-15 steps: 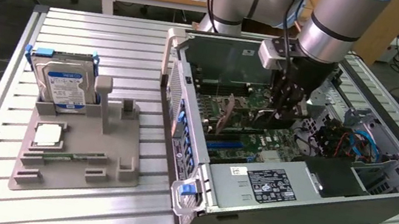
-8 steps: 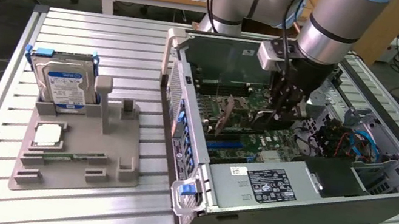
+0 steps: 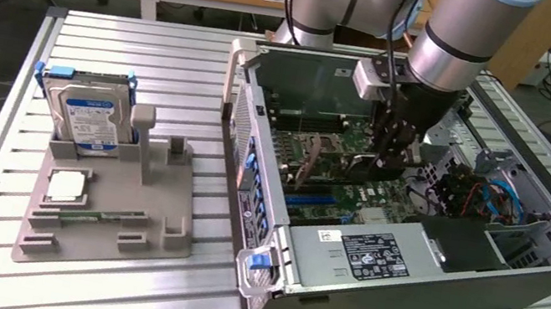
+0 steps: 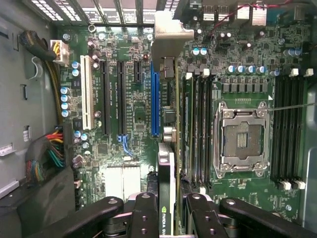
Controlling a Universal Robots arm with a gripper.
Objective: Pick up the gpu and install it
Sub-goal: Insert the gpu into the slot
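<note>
The gpu (image 4: 166, 171) is a green card seen edge-on, with a black cooler block and a silver end bracket (image 4: 168, 29). My gripper (image 4: 171, 210) is shut on it, one black finger (image 4: 143, 213) on each side of the card. The card hangs upright over the motherboard (image 4: 133, 114), just beside the long blue slot (image 4: 155, 99) and next to the memory slots. In the exterior view the gripper (image 3: 386, 161) reaches down into the open computer case (image 3: 382, 258), with the dark gpu (image 3: 361, 170) at its tip close above the board.
The case walls (image 3: 248, 116) surround the arm. Inside are the CPU socket (image 4: 242, 136), coloured cables (image 4: 49, 153) and a drive cage (image 3: 476, 241). Outside the case, a grey holder (image 3: 107, 210) carries a hard drive (image 3: 89, 117), a CPU chip (image 3: 66, 184) and a memory stick (image 3: 103, 218).
</note>
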